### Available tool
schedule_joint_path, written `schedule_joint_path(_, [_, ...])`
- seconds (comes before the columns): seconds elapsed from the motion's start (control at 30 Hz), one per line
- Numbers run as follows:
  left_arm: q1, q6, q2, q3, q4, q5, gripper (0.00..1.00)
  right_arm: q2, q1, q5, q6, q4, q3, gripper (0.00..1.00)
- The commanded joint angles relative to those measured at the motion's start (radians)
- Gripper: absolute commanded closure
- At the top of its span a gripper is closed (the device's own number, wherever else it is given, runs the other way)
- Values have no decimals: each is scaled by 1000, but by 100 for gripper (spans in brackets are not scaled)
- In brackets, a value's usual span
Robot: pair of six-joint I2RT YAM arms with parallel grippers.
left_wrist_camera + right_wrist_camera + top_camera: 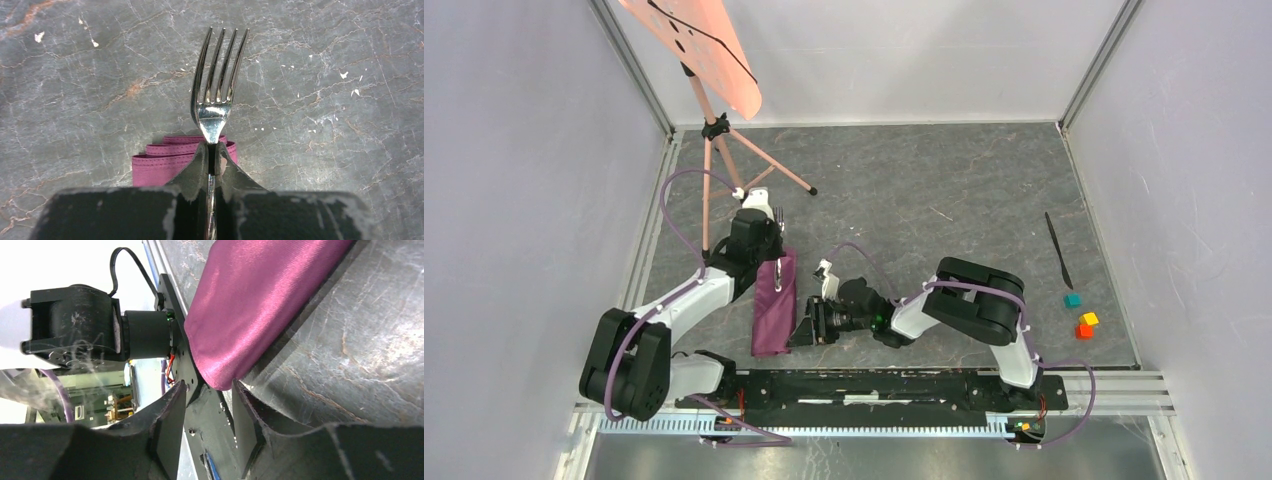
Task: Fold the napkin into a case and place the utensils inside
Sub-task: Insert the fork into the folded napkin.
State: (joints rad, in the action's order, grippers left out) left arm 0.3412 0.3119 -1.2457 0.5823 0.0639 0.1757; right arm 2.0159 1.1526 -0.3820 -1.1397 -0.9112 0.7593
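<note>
The plum-maroon napkin lies folded as a long narrow case [774, 305] on the grey table, between the two arms. My left gripper [769, 238] hovers at its far end, shut on the handle of a silver fork [215, 90]. The tines point away from me, past the case's open layered end [160, 160]. My right gripper [209, 390] lies low at the near end of the case [260, 305]. It is open, and the rounded cloth end sits just at its tips without being pinched. A dark slim utensil [1058, 250] lies far right on the table.
A pink tripod stand [724, 140] rises at the back left, close behind the left arm. Teal [1073, 299], yellow [1089, 320] and orange [1083, 331] cubes sit near the right edge. The black base rail [894, 385] runs along the front, just beside the case's near end.
</note>
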Motion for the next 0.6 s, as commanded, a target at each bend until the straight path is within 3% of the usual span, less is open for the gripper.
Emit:
schedule_joint_path(0.0, [-6, 76, 2, -31, 86, -26, 98, 32, 12, 34, 6, -8, 31, 58])
schedule_joint_path(0.2, [-4, 103, 33, -38, 24, -27, 98, 59, 16, 46, 9, 6, 52, 72])
schedule_joint_path(0.57, [-4, 123, 93, -59, -87, -58, 98, 84, 17, 50, 9, 8, 77, 82])
